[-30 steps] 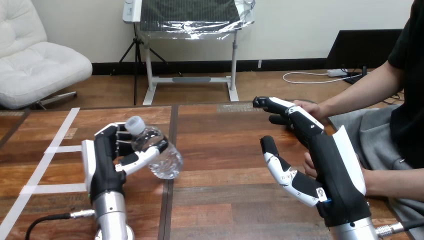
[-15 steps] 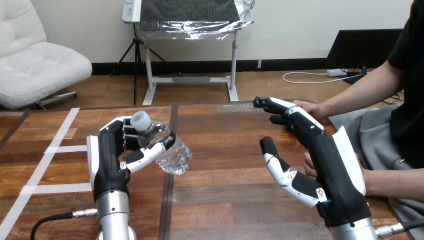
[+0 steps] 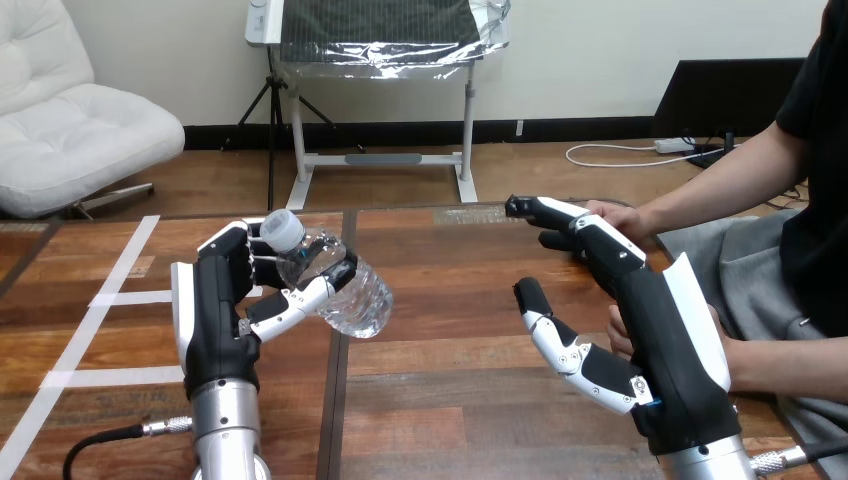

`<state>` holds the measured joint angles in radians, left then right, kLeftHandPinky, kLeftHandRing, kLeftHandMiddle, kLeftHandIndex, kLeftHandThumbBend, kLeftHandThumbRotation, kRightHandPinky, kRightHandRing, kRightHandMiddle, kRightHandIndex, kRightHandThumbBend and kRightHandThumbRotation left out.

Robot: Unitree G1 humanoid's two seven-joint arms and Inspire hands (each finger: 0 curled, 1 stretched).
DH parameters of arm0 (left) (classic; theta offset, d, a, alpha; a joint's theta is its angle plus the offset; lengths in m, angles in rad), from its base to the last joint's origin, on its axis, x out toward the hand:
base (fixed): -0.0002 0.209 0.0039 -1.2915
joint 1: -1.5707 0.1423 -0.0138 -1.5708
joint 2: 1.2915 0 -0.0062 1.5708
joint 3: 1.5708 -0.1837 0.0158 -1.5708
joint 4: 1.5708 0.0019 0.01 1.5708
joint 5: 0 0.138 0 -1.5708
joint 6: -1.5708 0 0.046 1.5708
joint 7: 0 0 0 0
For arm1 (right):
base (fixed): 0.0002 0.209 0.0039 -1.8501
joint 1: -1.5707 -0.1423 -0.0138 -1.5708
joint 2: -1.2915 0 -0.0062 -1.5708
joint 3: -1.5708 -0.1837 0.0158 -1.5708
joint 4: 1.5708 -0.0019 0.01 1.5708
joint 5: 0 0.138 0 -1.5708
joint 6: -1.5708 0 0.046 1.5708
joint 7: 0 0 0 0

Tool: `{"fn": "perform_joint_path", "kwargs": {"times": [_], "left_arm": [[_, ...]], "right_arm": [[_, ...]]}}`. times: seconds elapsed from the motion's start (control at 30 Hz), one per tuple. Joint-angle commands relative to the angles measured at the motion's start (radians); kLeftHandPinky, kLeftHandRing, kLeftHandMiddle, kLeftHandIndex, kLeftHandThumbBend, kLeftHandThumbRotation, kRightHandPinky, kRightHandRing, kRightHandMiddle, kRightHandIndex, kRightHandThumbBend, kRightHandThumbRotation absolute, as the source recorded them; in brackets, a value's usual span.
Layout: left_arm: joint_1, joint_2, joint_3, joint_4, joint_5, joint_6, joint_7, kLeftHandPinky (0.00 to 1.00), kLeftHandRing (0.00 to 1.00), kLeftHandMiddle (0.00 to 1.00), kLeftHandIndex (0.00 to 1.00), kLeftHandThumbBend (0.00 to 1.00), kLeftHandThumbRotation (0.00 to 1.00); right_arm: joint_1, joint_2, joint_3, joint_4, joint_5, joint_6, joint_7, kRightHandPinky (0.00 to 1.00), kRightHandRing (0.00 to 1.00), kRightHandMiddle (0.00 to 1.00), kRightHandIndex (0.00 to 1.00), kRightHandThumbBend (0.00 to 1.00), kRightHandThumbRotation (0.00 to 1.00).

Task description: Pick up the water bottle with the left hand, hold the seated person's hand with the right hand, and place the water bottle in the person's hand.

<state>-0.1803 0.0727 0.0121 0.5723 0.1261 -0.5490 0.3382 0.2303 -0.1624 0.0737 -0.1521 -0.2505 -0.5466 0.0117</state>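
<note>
A clear water bottle [image 3: 350,290] with a white cap [image 3: 283,230] hangs tilted above the table, cap to the upper left. My left hand [image 3: 215,310] is shut on it, fingers and thumb curled round its neck and upper body. At the right, my right hand [image 3: 665,320] stands open on edge, fingers bent and pointing left, thumb spread toward the middle. One hand of the person [image 3: 627,217] lies just behind its fingertips. The person's other hand [image 3: 618,335] shows partly behind its palm; I cannot tell whether they touch.
White tape strips [image 3: 110,290] cross the wooden table [image 3: 450,330] at the left. A dark seam [image 3: 335,400] runs down the table between my arms. The person's forearms come in from the right edge.
My left hand has carried the bottle up and to the right, off the table. My right hand and the person's hands have barely moved.
</note>
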Motion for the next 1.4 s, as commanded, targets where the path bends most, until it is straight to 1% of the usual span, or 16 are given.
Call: {"fn": "perform_joint_path", "kwargs": {"times": [0.0,0.13,0.17,0.3,0.33,0.57,0.63,0.67,0.73,0.8,0.93,1.03,1.17,1.23,1.3,1.37], "left_arm": [[-0.029,-0.022,-0.011,-0.198,-0.005,-0.022,-0.03,0.43,0.41,0.43,0.48,0.65,0.0],[-0.015,-0.028,-0.012,-0.213,-0.002,-0.027,-0.042,0.43,0.41,0.43,0.49,0.64,0.0],[-0.011,-0.03,-0.012,-0.216,0.001,-0.029,-0.043,0.43,0.41,0.43,0.49,0.64,0.0],[0.002,-0.04,-0.012,-0.236,0.004,-0.021,-0.049,0.44,0.41,0.43,0.49,0.64,0.0],[0.005,-0.043,-0.012,-0.24,0.005,-0.018,-0.051,0.44,0.41,0.43,0.49,0.64,0.0],[0.025,-0.054,-0.014,-0.274,0.035,-0.004,-0.049,0.44,0.41,0.43,0.49,0.64,0.0],[0.028,-0.057,-0.013,-0.28,0.034,0.0,-0.053,0.44,0.41,0.43,0.49,0.65,0.0],[0.031,-0.061,-0.014,-0.286,0.031,0.005,-0.056,0.44,0.41,0.43,0.49,0.65,0.0],[0.035,-0.065,-0.014,-0.294,0.029,0.011,-0.06,0.44,0.41,0.43,0.49,0.65,0.0],[0.038,-0.067,-0.015,-0.298,0.033,0.007,-0.062,0.44,0.41,0.43,0.49,0.65,0.0],[0.043,-0.07,-0.015,-0.305,0.039,0.004,-0.065,0.44,0.41,0.43,0.49,0.64,0.0],[0.048,-0.075,-0.015,-0.315,0.032,0.005,-0.074,0.44,0.41,0.43,0.49,0.64,0.0],[0.058,-0.08,-0.015,-0.331,0.027,0.006,-0.086,0.44,0.41,0.43,0.49,0.64,0.0],[0.06,-0.082,-0.014,-0.335,0.028,0.008,-0.088,0.44,0.41,0.43,0.49,0.64,0.0],[0.064,-0.086,-0.013,-0.342,0.028,0.01,-0.093,0.44,0.41,0.43,0.49,0.64,0.0],[0.068,-0.088,-0.013,-0.348,0.027,0.009,-0.098,0.44,0.42,0.43,0.49,0.64,0.0]], "right_arm": [[-0.064,-0.028,-0.042,-0.039,-0.028,0.035,-0.004,0.81,0.85,0.85,0.79,0.34,0.0],[-0.064,-0.057,-0.055,-0.066,-0.065,0.077,0.012,0.82,0.87,0.87,0.81,0.38,0.0],[-0.061,-0.07,-0.061,-0.085,-0.08,0.107,0.025,0.82,0.87,0.87,0.81,0.38,0.0],[-0.059,-0.108,-0.081,-0.133,-0.12,0.191,0.066,0.85,0.9,0.9,0.85,0.45,0.0],[-0.059,-0.115,-0.084,-0.141,-0.127,0.205,0.073,0.86,0.91,0.92,0.86,0.49,0.0],[-0.072,-0.195,-0.126,-0.194,-0.197,0.314,0.137,0.87,0.93,0.94,0.89,0.62,0.0],[-0.077,-0.215,-0.133,-0.198,-0.207,0.328,0.147,0.85,0.92,0.94,0.89,0.67,0.0],[-0.084,-0.234,-0.141,-0.194,-0.218,0.336,0.155,0.85,0.92,0.94,0.89,0.68,0.0],[-0.091,-0.255,-0.147,-0.191,-0.229,0.346,0.164,0.83,0.91,0.93,0.89,0.71,0.0],[-0.102,-0.283,-0.158,-0.186,-0.237,0.37,0.184,0.82,0.91,0.93,0.89,0.73,0.0],[-0.12,-0.328,-0.169,-0.173,-0.248,0.4,0.213,0.8,0.9,0.93,0.88,0.77,0.0],[-0.135,-0.367,-0.174,-0.162,-0.272,0.422,0.234,0.8,0.9,0.93,0.89,0.78,0.0],[-0.154,-0.41,-0.184,-0.148,-0.292,0.466,0.267,0.8,0.9,0.93,0.89,0.8,0.0],[-0.158,-0.418,-0.184,-0.146,-0.292,0.475,0.271,0.8,0.9,0.93,0.89,0.81,0.0],[-0.166,-0.436,-0.184,-0.133,-0.305,0.477,0.267,0.8,0.9,0.93,0.88,0.82,0.0],[-0.178,-0.458,-0.181,-0.114,-0.335,0.479,0.256,0.79,0.89,0.91,0.88,0.84,0.0]]}}
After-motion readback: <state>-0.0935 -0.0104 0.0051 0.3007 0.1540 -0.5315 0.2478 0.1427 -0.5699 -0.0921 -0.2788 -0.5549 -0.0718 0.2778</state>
